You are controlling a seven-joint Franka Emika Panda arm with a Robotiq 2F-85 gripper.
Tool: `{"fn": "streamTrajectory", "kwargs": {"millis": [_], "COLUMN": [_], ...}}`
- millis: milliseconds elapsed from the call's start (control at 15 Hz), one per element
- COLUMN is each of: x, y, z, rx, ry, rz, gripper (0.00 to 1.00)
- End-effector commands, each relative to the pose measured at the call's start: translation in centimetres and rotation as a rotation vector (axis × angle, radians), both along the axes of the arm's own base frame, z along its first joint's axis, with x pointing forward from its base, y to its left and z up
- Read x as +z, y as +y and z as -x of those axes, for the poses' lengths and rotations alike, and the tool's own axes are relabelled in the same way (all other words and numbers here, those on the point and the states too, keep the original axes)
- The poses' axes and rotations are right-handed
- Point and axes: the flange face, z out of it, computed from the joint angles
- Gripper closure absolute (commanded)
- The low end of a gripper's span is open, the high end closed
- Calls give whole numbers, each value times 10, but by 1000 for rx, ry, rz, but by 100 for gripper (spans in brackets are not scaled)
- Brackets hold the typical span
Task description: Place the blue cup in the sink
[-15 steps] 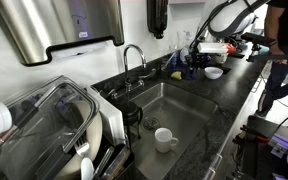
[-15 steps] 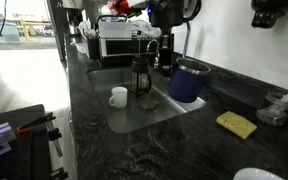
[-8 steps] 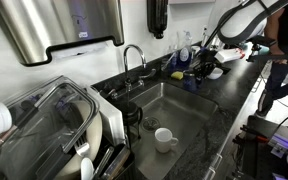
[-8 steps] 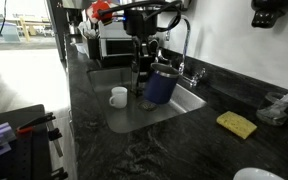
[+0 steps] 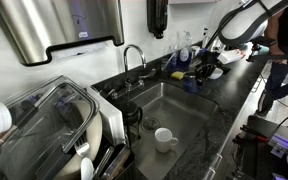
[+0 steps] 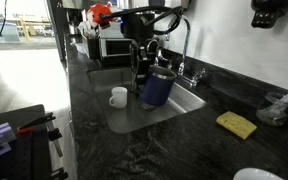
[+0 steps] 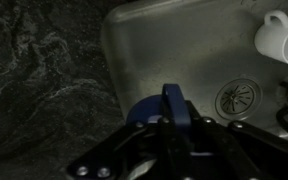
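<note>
The blue cup [image 6: 157,89] hangs in my gripper [image 6: 152,68], tilted, over the near end of the steel sink [image 6: 134,122]. In an exterior view the cup [image 5: 191,80] shows at the sink's far end [image 5: 180,122], under the gripper [image 5: 200,66]. In the wrist view the cup's rim [image 7: 142,108] and blue handle [image 7: 175,103] sit between the dark fingers [image 7: 170,128], above the sink floor [image 7: 174,45]. The gripper is shut on the cup.
A white mug [image 6: 119,96] [image 5: 164,138] [image 7: 281,38] stands in the sink near the drain [image 7: 236,97]. A faucet [image 5: 132,55] [image 6: 184,45] stands behind the sink. A yellow sponge [image 6: 236,124] lies on the counter. A dish rack [image 5: 54,120] stands beside the sink.
My gripper has carried the blue cup from the counter beside the sink to over the basin, and in the last half second slightly lower and further in.
</note>
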Motion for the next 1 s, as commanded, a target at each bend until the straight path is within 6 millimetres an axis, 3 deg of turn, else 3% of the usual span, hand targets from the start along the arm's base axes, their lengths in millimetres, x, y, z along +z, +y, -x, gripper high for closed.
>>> {"fn": "streamTrajectory", "kwargs": {"millis": [0,200,600,733,933], "x": [0,-5,-45,-57,-73], "y": [0,24,88,100,104], "z": [0,-11,-35,-42,-51], "rx": [0,115,411,485,556], "ry": [1,-69,-129,-141,-152], "rz": [0,1,25,23,40], "gripper": [96,96,96,96,96]}}
